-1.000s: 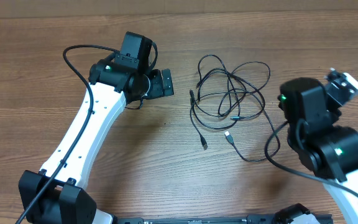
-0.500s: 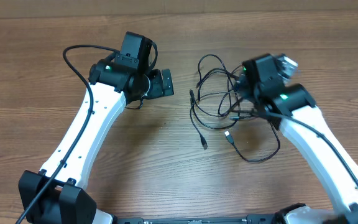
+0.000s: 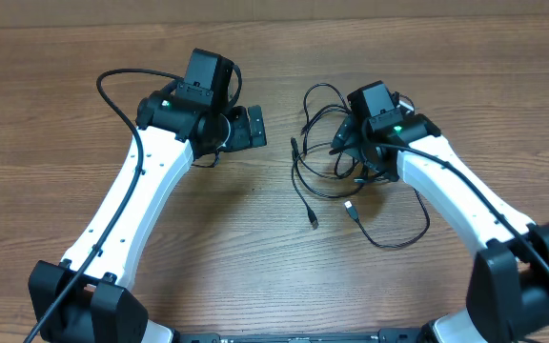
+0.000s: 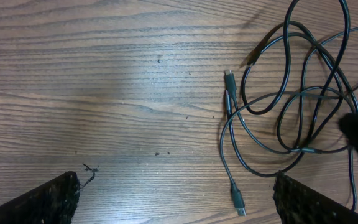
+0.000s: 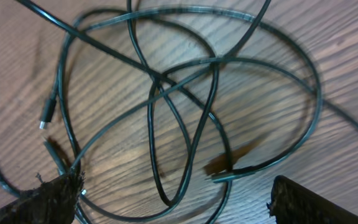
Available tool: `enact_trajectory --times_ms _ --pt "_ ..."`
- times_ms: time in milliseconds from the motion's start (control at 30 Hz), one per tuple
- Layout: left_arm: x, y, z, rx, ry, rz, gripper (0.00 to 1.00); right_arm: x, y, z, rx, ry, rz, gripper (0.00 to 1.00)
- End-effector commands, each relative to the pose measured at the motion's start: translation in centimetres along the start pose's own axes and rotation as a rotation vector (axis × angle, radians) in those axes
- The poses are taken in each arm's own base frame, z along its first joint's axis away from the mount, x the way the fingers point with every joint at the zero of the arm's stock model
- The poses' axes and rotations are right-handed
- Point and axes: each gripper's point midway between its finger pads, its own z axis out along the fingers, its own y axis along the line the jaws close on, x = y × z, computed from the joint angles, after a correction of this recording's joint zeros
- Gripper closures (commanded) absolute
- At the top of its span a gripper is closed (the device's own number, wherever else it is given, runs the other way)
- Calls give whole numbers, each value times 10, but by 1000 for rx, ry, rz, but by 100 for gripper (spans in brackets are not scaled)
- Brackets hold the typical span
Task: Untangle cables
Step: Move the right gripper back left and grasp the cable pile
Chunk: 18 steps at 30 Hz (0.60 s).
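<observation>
Overhead: cables (image 3: 322, 162) lie in one loose tangle on the desk (image 3: 255, 238), centre-right. The strands cross several times, and two plug ends (image 3: 314, 222) trail toward the near side. Right tool (image 3: 349, 145) hangs directly over the tangle, spread wide. Right wrist view: crossed strands lie between the fingertips (image 5: 55, 194), nothing pinched. Left tool (image 3: 248, 127) is well left of the cables, also spread, over bare wood. Left wrist view: tangle sits off to the right. Desk is brown wood grain, matte, with soft glare in patches and a few dark specks (image 4: 159, 60). A paler band (image 3: 274, 8) runs along the far edge; cannot tell what it is.
</observation>
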Motion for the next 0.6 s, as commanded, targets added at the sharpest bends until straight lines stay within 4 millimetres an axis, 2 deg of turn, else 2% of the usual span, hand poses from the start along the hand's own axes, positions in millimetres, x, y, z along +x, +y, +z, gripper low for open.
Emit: enact_trajectory --times_ms 0,133,400,567 --pt "-3 4 2 -15 -8 -11 1 7 10 14 -28 56 8 4" --pt "-4 4 2 -15 -8 -12 0 11 18 28 -51 82 9 8" --pt "-4 4 2 -15 -8 -12 1 10 16 33 -39 78 9 14" --pt "-4 4 2 -15 -8 -12 0 15 12 44 -19 84 7 15"
